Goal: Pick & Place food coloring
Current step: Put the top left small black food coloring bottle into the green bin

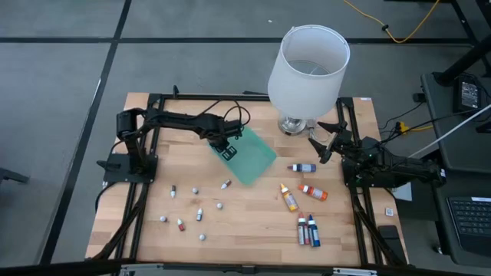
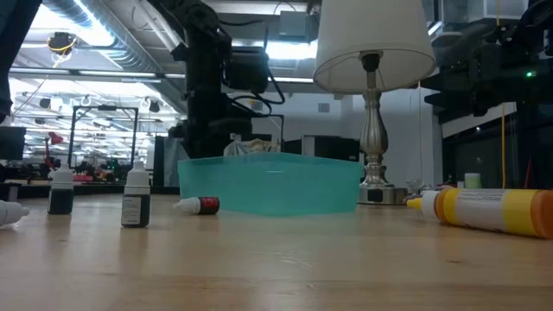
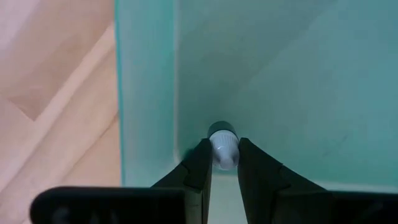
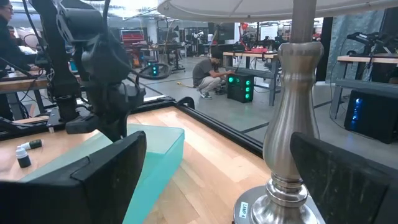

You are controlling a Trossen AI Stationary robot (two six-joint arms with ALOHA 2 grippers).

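**Small bottle held over the green tray**

A tiny white-capped bottle (image 3: 223, 149) of food coloring sits pinched between the fingers of the left gripper (image 3: 224, 163), which are closed nearly all the way on it. The gripper hangs inside the green tray (image 1: 257, 159), low near one wall, probably so the bottle can be let go without rolling out.

The other bottles are on the wooden table (image 1: 245, 226), outside the tray: the tiny ones (image 1: 198, 214) scattered in front of it on the left arm's side, the bigger colored ones (image 1: 309, 229) grouped on the right arm's side, one orange bottle (image 2: 492, 210) lying flat.

The right gripper (image 1: 322, 146) waits with its fingers wide apart and empty, beside the base of the lamp (image 1: 307, 67).
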